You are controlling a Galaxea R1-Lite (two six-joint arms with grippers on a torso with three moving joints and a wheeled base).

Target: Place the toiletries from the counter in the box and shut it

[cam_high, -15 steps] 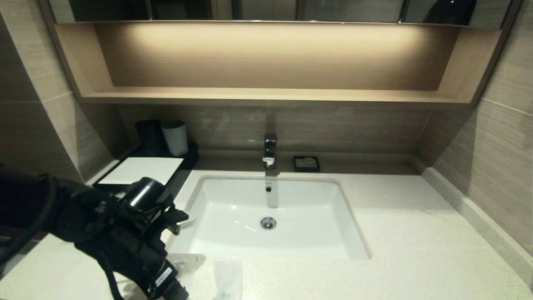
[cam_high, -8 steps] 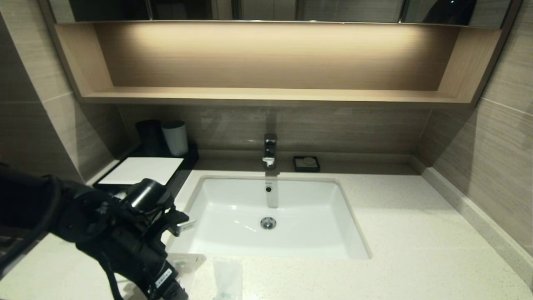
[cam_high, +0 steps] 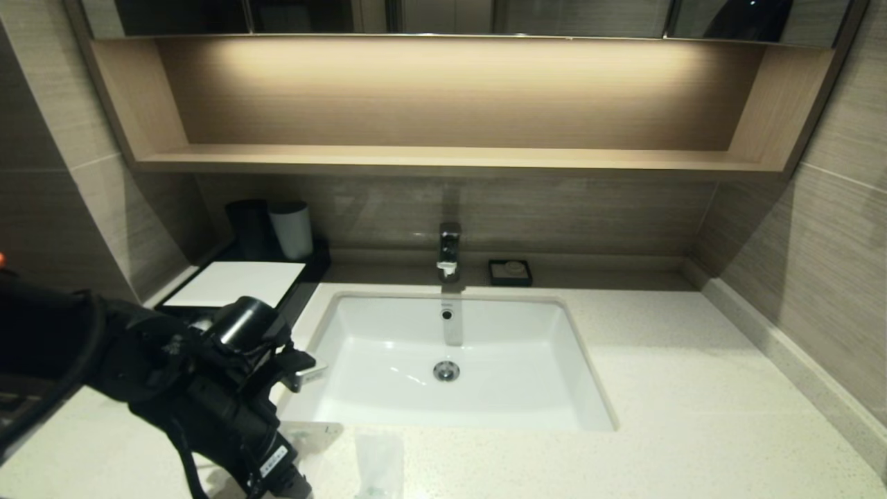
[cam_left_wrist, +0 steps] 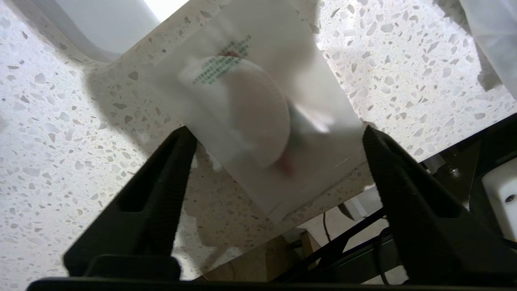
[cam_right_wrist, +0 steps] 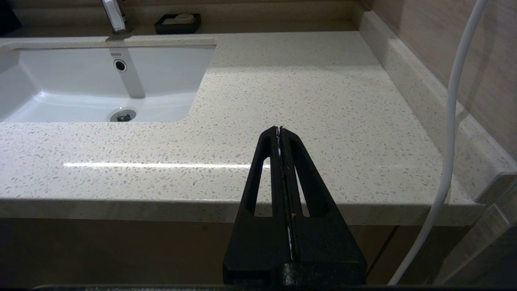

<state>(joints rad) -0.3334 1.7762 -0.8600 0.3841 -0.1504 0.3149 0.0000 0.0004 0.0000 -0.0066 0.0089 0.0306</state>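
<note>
Pickup step: the left gripper (cam_left_wrist: 278,133), jaws wide, straddles a flat sachet (cam_left_wrist: 258,117) at the counter's (cam_left_wrist: 60,133) near edge, seemingly untouched; next, pinch it.

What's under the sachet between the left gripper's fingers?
The sachet lies flat on the speckled counter, one corner close to the edge. The left gripper straddles it, open.

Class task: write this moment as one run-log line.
left gripper: open, straddling sachet at counter edge | right gripper: shut, parked before the counter | box: behind left arm
</note>
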